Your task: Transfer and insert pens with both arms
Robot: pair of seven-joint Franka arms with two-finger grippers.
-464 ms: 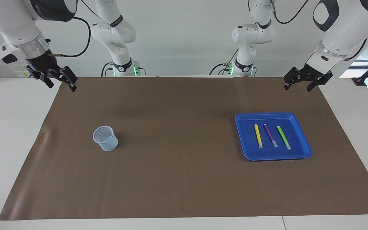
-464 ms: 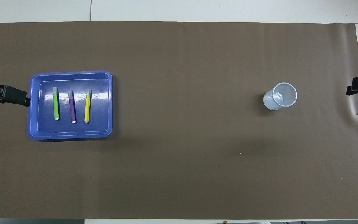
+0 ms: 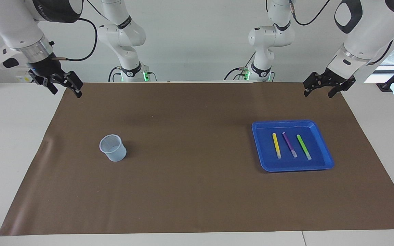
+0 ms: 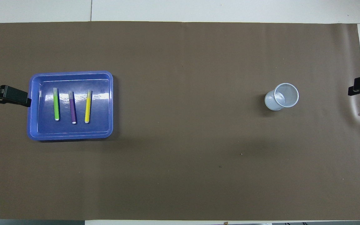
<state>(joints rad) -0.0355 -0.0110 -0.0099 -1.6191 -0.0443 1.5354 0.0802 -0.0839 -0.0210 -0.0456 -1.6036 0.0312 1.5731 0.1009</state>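
Writing: white lettering shows on the dark upper section of the right arm in the facing view, too cropped to read; no labels can be made out on the pens, tray or cup.
Left gripper (image 3: 329, 88): raised over the brown mat's edge at the left arm's end of the bench, jaws parted, holding and touching nothing.
Right gripper (image 3: 62, 86): raised over the mat's edge at the right arm's end, jaws spread apart, empty.
Blue tray (image 3: 324, 150): flat on the mat toward the left arm's end.
Yellow pen (image 3: 276, 145): lying in the tray, on the side toward the cup.
Purple pen (image 3: 289, 144): lying in the tray between the other two, touching neither.
Light green pen (image 3: 303, 146): lying in the tray, on the side toward the left arm's end.
Mesh cup (image 3: 113, 147): upright on the mat toward the right arm's end, well apart from the tray.
Brown mat (image 3: 190, 191): covers most of the white bench (image 3: 9, 136).
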